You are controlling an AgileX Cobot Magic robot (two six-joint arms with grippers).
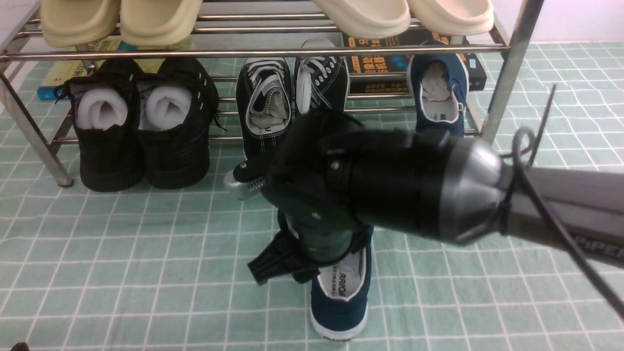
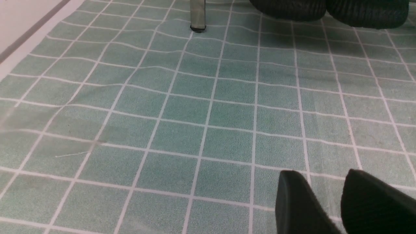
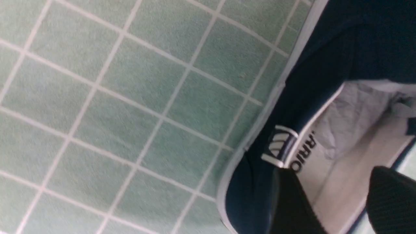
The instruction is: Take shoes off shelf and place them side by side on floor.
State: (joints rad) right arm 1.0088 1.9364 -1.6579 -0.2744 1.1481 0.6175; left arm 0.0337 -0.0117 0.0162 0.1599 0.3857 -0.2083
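One navy blue shoe (image 1: 341,312) with a white sole lies on the green grid floor (image 1: 146,253), heel toward me. My right gripper (image 1: 312,265) hangs over its opening. In the right wrist view that gripper (image 3: 334,172) is open. Its jaws are spread wide above the shoe's (image 3: 325,65) white insole and hold nothing. The other navy shoe (image 1: 438,87), stuffed with paper, stands on the lower tier of the chrome shelf (image 1: 253,52) at the right end. My left gripper (image 2: 321,177) is open and empty, low over bare floor (image 2: 195,113).
On the lower tier stand black shoes with white foam rolls (image 1: 131,126) and black lace-up sneakers (image 1: 292,92). Beige slippers (image 1: 122,19) sit on the top tier. Books (image 1: 414,63) lie behind the shelf. A shelf leg (image 2: 198,16) stands ahead of the left gripper.
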